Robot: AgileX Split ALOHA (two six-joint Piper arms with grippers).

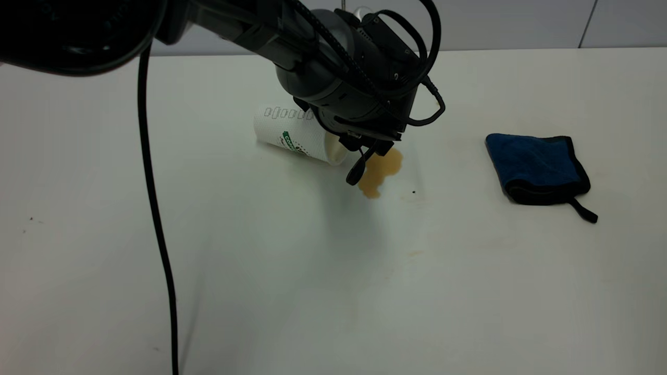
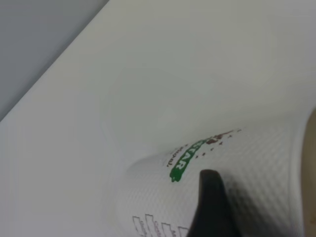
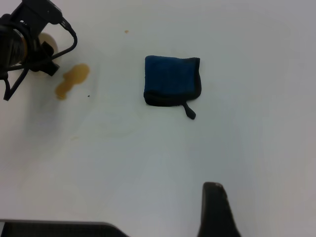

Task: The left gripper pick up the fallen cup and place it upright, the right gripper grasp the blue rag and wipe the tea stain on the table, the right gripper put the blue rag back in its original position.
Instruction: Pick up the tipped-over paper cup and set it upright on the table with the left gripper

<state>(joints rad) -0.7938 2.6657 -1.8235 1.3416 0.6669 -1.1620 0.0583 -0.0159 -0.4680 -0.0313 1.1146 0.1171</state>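
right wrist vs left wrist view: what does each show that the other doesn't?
Right wrist only: the blue rag lying folded on the table, the tea stain beside it, and the left gripper far off at the stain's other side.

Left wrist only: a close look at the cup on its side, green logo facing the camera, one dark finger in front of it.

Both: bare white table and one dark finger of that arm's own gripper at the frame edge; neither shows whether the fingers are open.
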